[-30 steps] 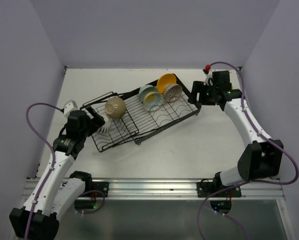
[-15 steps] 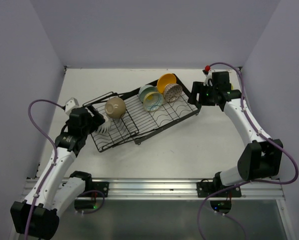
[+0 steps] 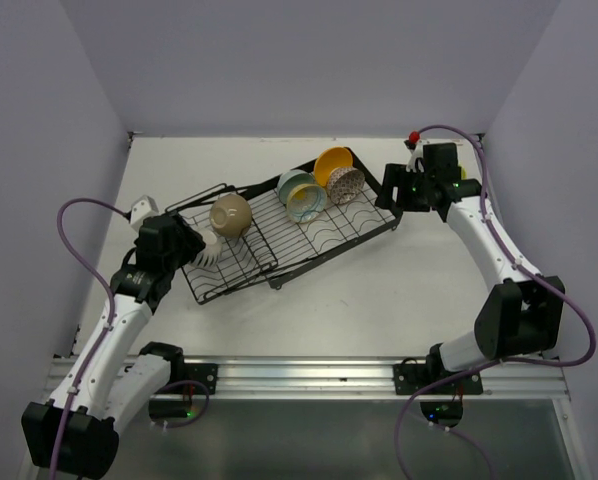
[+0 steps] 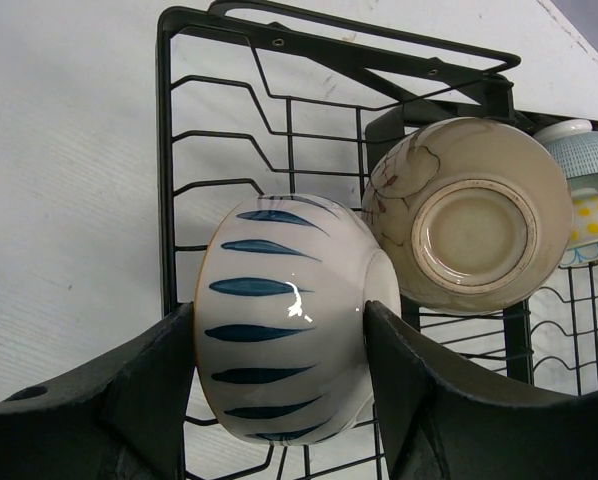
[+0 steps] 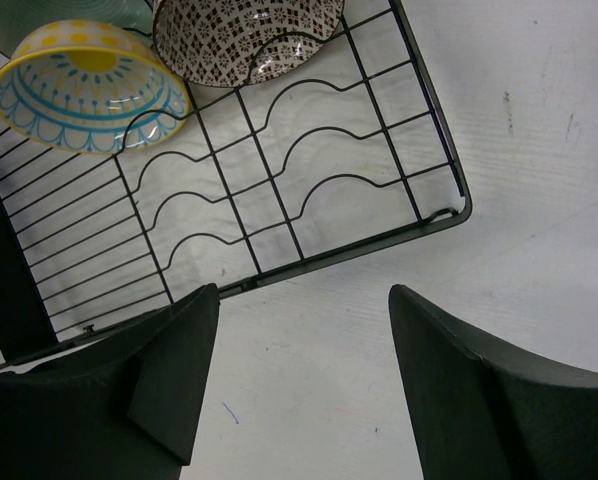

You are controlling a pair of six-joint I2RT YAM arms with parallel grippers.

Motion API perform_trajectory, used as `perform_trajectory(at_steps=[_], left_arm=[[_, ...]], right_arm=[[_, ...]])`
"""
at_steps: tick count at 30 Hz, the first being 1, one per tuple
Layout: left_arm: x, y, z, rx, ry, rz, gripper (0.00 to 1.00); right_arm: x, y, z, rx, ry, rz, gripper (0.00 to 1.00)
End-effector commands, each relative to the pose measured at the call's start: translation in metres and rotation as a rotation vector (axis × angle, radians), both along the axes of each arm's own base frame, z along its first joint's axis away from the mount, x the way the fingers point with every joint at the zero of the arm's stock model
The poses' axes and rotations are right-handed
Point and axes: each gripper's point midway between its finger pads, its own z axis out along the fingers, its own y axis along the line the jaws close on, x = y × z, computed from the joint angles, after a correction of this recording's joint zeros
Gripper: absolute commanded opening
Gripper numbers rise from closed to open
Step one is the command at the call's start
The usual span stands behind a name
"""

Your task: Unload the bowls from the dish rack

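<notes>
The black wire dish rack (image 3: 319, 235) lies slanted across the table. At its left end my left gripper (image 4: 279, 360) is shut on a white bowl with blue stripes (image 4: 284, 310), one finger pressed on each side. A beige bowl (image 4: 469, 225) leans right beside it, base toward the camera. At the rack's right end stand an orange-yellow bowl (image 3: 332, 164), a brown-patterned bowl (image 5: 244, 35) and a yellow bowl with blue pattern (image 5: 89, 85), with a pale teal one behind. My right gripper (image 5: 304, 330) hangs open over bare table just off the rack's right corner, holding nothing.
The rack's middle rows of wavy wire (image 5: 309, 200) hold nothing. A raised black frame (image 4: 379, 60) borders the rack's left end. Purple walls close in the table on three sides. The arm bases sit on a metal rail (image 3: 309, 375) at the near edge.
My left gripper's jaws have closed from wide open onto the striped bowl, and the left arm shifted slightly toward the rack. The right arm has not moved.
</notes>
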Motion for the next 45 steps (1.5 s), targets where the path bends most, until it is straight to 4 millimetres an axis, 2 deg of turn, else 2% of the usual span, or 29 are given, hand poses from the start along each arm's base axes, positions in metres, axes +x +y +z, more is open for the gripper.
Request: perform_trajectory(at_steps=[1,7,11,13,28,34,39,42,45], left_arm=[[0.009,0.003,0.013,0.009,-0.062,0.006,0.55],[0.008,0.003,0.020,0.012,-0.075,0.003,0.45],[0.007,0.003,0.025,0.008,-0.086,0.002,0.42],[0.007,0.001,0.029,-0.002,-0.098,-0.006,0.35],[0.005,-0.015,0.064,-0.065,-0.194,-0.082,0.28],[0.000,-0.019,0.067,-0.085,-0.196,-0.106,0.26],[-0.006,-0.021,0.070,-0.088,-0.202,-0.122,0.24],[-0.007,-0.024,0.076,-0.101,-0.216,-0.134,0.24],[-0.008,-0.028,0.079,-0.116,-0.225,-0.155,0.24]], right_arm=[[0.005,0.006,0.004,0.023,-0.020,0.009,0.72],[0.005,0.006,0.004,0.023,-0.022,0.009,0.72],[0.004,0.006,0.004,0.024,-0.021,0.008,0.72],[0.004,0.006,0.004,0.022,-0.022,0.008,0.72],[0.005,0.005,0.004,0.018,-0.022,0.003,0.72],[0.004,0.006,0.007,0.028,-0.026,0.009,0.72],[0.001,0.011,0.014,0.049,-0.040,0.027,0.72],[-0.002,0.021,0.020,0.093,-0.053,0.060,0.72],[-0.008,0.040,0.029,0.182,-0.070,0.117,0.72]])
